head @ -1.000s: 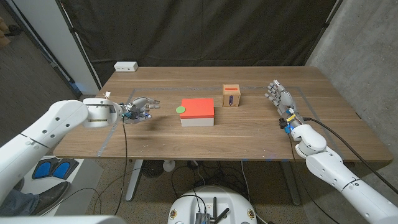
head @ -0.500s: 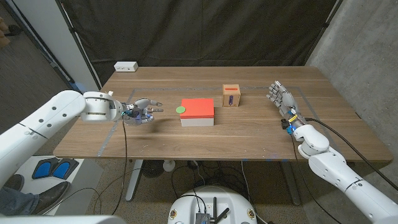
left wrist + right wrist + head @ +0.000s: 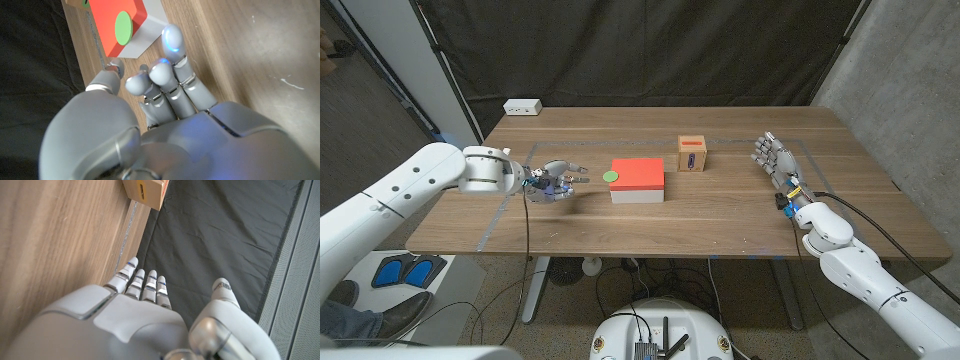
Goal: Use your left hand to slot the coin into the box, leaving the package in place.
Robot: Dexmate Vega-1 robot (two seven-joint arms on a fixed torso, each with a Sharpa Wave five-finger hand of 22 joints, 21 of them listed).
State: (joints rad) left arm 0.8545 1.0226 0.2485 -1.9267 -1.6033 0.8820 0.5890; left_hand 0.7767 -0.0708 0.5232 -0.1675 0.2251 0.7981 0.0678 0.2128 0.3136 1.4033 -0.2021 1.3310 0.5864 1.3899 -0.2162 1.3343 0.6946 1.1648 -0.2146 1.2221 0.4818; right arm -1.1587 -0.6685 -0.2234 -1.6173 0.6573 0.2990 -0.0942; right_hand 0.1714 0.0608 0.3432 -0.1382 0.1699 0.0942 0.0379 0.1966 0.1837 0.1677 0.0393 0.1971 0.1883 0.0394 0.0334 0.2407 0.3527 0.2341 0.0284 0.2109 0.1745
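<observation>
I have the wooden table (image 3: 720,215) in front of me, and everything the job needs sits in a loose row across its middle. The largest piece is the package (image 3: 638,180), a flat box with a red top and white sides; it has to stay where it is, so I treat it as a fixed pedestal and plan to touch only what lies on it. Behind it and toward my right arm stands the small cardboard box (image 3: 693,154), upright with the dark slot facing me, which I judge leaves the opening reachable from the front.

My right hand (image 3: 772,160) is parked well apart from all this near the table's right side, fingers extended and loosely spread, holding nothing; it has no part in the task. My left hand (image 3: 554,180) hovers just beside the package's left end, fingers apart and a little curled, empty. In the left wrist view the fingertips (image 3: 170,37) point at the package's near corner, short of contact.

The green coin (image 3: 611,177) lies flat on the red top at the edge nearest that hand, so I expect a short reach and a pinch from above.
</observation>
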